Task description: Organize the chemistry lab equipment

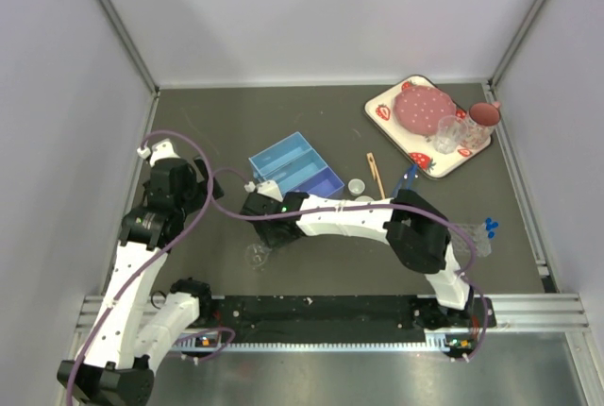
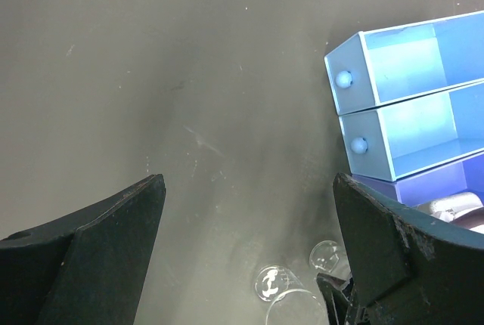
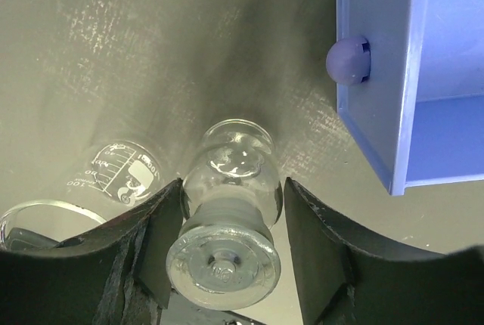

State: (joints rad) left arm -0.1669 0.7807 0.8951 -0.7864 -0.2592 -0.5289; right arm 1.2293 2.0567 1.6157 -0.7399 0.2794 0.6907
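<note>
My right gripper [image 3: 233, 183] is closing on a clear glass stoppered bottle [image 3: 231, 212], reaching left across the table [image 1: 260, 208] beside the blue drawer box [image 1: 294, 170]. A small clear beaker [image 3: 121, 174] lies just left of it, also showing in the top view [image 1: 257, 253]. My left gripper [image 2: 248, 181] is open and empty above bare table, at the left [image 1: 206, 182]. A small clear round dish [image 1: 357, 185], tan wooden tongs [image 1: 376, 175] and blue-capped tubes [image 1: 486, 228] lie to the right.
The blue drawer box [image 2: 408, 106] has open drawers with round knobs facing my left gripper. The strawberry-print tray [image 1: 392, 104] with a pink plate and glasses stands at the back right. A metal rail [image 1: 330, 307] runs along the near edge.
</note>
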